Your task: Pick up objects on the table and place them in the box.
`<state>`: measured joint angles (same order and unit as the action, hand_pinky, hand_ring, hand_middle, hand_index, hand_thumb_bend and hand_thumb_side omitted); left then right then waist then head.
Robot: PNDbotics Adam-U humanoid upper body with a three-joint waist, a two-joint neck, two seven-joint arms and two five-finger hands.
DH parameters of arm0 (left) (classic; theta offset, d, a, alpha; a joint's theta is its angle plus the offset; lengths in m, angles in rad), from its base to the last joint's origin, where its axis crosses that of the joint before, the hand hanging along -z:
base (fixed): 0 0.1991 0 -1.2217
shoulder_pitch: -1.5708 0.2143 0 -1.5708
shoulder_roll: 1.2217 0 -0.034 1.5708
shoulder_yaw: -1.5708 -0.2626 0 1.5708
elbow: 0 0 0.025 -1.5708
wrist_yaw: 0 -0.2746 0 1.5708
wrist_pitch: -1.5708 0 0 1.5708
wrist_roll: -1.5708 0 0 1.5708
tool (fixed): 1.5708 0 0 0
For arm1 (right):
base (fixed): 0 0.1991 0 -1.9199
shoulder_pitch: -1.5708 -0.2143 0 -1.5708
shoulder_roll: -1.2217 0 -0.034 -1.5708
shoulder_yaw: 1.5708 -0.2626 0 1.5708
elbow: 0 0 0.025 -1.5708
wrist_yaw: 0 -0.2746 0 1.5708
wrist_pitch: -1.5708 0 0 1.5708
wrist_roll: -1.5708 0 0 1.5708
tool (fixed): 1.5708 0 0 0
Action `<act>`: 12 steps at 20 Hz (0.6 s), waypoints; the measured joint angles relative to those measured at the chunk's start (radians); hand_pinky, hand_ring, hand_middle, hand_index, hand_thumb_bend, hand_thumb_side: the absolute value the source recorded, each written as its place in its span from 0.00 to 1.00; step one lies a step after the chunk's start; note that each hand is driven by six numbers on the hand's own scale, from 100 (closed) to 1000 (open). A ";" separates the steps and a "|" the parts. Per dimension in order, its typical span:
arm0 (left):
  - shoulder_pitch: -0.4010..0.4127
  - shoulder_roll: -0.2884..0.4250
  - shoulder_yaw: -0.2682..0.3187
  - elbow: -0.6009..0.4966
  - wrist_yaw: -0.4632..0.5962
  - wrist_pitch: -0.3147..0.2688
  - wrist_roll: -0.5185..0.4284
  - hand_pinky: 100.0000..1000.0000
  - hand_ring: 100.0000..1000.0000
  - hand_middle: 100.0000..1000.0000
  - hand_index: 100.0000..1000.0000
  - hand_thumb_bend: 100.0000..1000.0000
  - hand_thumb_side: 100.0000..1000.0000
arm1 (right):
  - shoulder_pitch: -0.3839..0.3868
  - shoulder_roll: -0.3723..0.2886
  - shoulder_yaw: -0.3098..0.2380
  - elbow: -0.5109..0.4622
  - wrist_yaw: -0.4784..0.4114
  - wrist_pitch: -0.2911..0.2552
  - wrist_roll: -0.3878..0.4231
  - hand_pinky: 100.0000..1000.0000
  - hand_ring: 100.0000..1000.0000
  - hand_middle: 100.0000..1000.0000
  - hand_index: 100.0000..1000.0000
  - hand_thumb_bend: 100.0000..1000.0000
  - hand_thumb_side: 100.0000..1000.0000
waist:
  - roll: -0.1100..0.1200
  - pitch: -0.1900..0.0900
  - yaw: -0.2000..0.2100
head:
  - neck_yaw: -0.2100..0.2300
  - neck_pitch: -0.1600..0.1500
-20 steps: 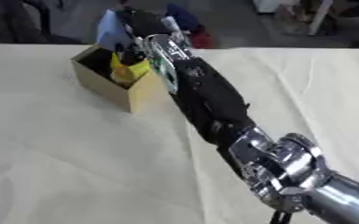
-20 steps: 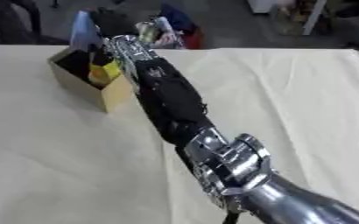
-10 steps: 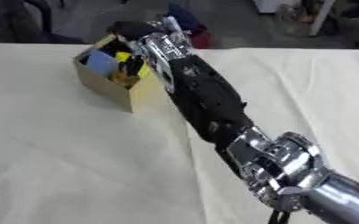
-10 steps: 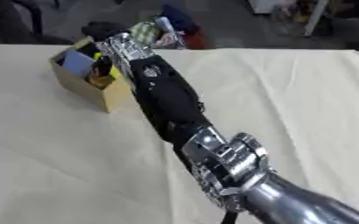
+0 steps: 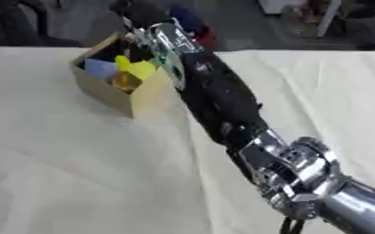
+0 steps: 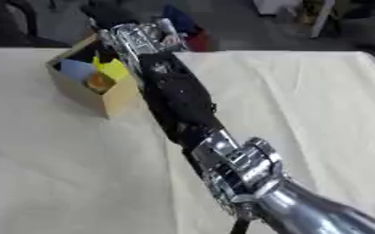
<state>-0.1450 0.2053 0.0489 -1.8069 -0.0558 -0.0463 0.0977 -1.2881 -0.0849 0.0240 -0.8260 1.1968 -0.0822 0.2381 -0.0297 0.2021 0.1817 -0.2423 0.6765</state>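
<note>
Right hand (image 5: 142, 10) over far rim of box (image 5: 147, 98), dark and blurred; finger state cannot tell, but holding nothing. Box just below hand, holding blue (image 5: 99, 68), yellow (image 5: 140, 69), orange (image 5: 125, 81) items. Cloth-covered table (image 5: 71, 169) under all.

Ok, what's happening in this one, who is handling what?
The robot's right arm stretches across the cloth-covered table to the far side, with the right robot hand up above the back of the small cardboard box. The box already holds a blue thing, a yellow thing and an orange thing. The hand is dark and blurred, so whether it is open cannot be told, but it holds nothing. The left robot hand does not show.
</note>
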 measured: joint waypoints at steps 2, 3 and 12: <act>0.016 0.000 0.017 0.000 -0.006 0.001 0.015 0.61 0.57 0.55 0.73 0.00 0.73 | 0.028 -0.046 0.038 -0.088 -0.124 -0.053 0.026 1.00 1.00 1.00 1.00 0.00 0.00 | 0.000 -0.019 -0.054 | 0.038 0.013; 0.018 0.000 0.024 0.000 -0.008 0.001 0.023 0.61 0.57 0.55 0.73 0.00 0.72 | 0.050 -0.073 0.054 -0.138 -0.189 -0.072 0.037 1.00 0.99 1.00 1.00 0.00 0.00 | 0.000 -0.023 -0.075 | 0.057 0.020; 0.043 0.006 0.065 -0.003 -0.034 0.004 0.069 0.61 0.57 0.55 0.73 0.00 0.73 | 0.469 -0.291 0.067 -0.640 -0.598 0.038 -0.093 0.93 0.88 0.95 1.00 0.00 0.12 | 0.000 -0.027 -0.226 | 0.247 0.080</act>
<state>-0.1018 0.2116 0.1141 -1.8096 -0.0896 -0.0422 0.1664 -0.8194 -0.3760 0.0905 -1.4661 0.5985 -0.0442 0.1448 -0.0297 0.1749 -0.0445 0.0049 0.7567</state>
